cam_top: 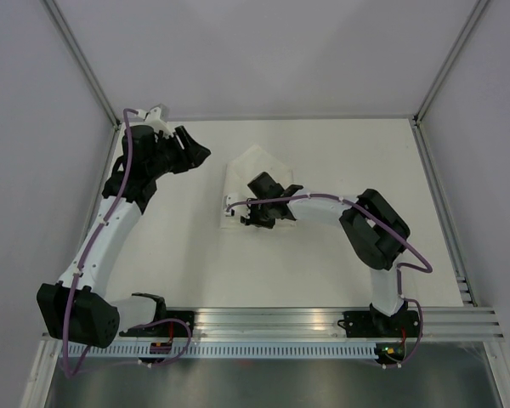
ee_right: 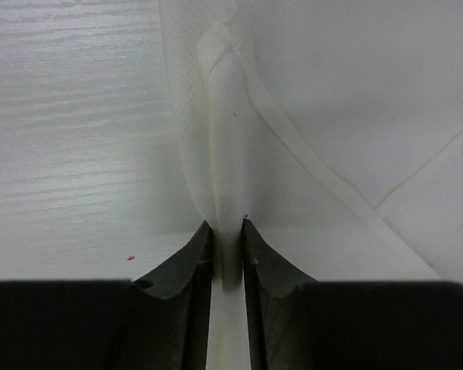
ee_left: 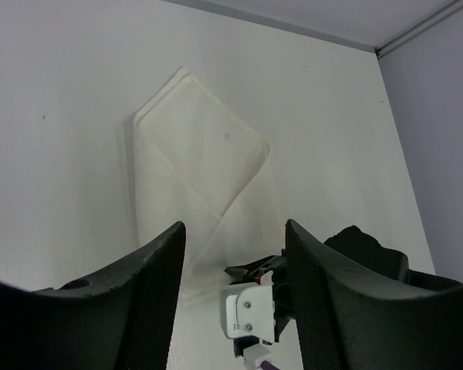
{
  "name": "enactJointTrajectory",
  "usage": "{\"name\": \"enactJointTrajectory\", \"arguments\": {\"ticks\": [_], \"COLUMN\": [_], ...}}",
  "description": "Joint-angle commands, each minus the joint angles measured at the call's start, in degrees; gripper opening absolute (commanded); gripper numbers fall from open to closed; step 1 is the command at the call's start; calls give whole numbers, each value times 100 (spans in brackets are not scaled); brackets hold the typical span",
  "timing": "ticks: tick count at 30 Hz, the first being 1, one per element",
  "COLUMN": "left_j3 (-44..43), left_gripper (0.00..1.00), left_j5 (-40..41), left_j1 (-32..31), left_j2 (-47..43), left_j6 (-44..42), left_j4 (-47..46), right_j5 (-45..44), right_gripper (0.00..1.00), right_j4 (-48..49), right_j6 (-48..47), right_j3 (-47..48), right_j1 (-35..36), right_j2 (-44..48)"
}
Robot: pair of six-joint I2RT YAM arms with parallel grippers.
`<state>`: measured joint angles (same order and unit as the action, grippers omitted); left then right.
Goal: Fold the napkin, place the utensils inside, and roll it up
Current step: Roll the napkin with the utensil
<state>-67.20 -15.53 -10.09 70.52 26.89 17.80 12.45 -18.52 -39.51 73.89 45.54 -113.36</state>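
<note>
The napkin [cam_top: 257, 166] lay partly folded near the middle of the table [cam_top: 348, 161], somewhat closer to its far edge. The right gripper [ee_right: 228, 229] was narrow, pinching a raised fold of the cloth between both fingers. The left gripper [cam_top: 192, 150] hung near the far left corner, spread wide and holding nothing.

Place: a robotics lab test cell built around one bench.
Enclosure: plain pale grey wall panels [cam_top: 280, 51] close in three sides, framed by aluminium posts [cam_top: 78, 55].
Bench: an off-white table [cam_top: 323, 263] with an aluminium rail [cam_top: 280, 316] along its near edge.
Machines: the left arm [cam_top: 110, 242] and right arm [cam_top: 323, 202] are bolted to that rail.
Wiring: purple cables [cam_top: 127, 161] run along the arms, and a slotted cable duct [cam_top: 280, 348] sits below the rail.
Work piece: one white napkin [cam_top: 255, 163] on the tabletop.
</note>
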Motion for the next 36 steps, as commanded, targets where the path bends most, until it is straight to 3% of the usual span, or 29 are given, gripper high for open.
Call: {"name": "enactJointTrajectory", "arguments": {"ticks": [1, 6, 9, 21, 26, 29, 33, 36], "left_j3": [189, 689, 989, 2667, 3177, 3248, 3169, 3055], "left_gripper": [59, 57, 50, 28, 21, 22, 37, 41], "left_j5": [-205, -143, -82, 999, 1183, 1570, 2570, 3185], "left_j1": [-20, -55, -134, -1328, -1926, -2435, -3156, -3727], "left_j2": [-231, -591, -802, -1673, -1648, -1472, -867, -340], "left_j6": [-167, -44, 0, -167, -456, -842, -1397, -1932], "left_j4": [-172, -453, -611, -1314, -1683, -1919, -2052, -2254], "right_j5": [363, 793, 969, 1620, 1822, 1866, 1893, 1910], "right_gripper": [24, 17, 15, 12, 12, 10, 10, 10], "right_j4": [-870, -1495, -1803, -2735, -3183, -3377, -3482, -3588], "right_j6": [-66, -31, -5, 4, -83, -127, -171, -224], "right_j3": [73, 511, 714, 1390, 1742, 1971, 2138, 2183], "right_j1": [-27, -185, -317, -765, -897, -941, -1047, -1082], "right_j2": [-344, -590, -722, -1310, -1583, -1742, -1882, -1953]}}
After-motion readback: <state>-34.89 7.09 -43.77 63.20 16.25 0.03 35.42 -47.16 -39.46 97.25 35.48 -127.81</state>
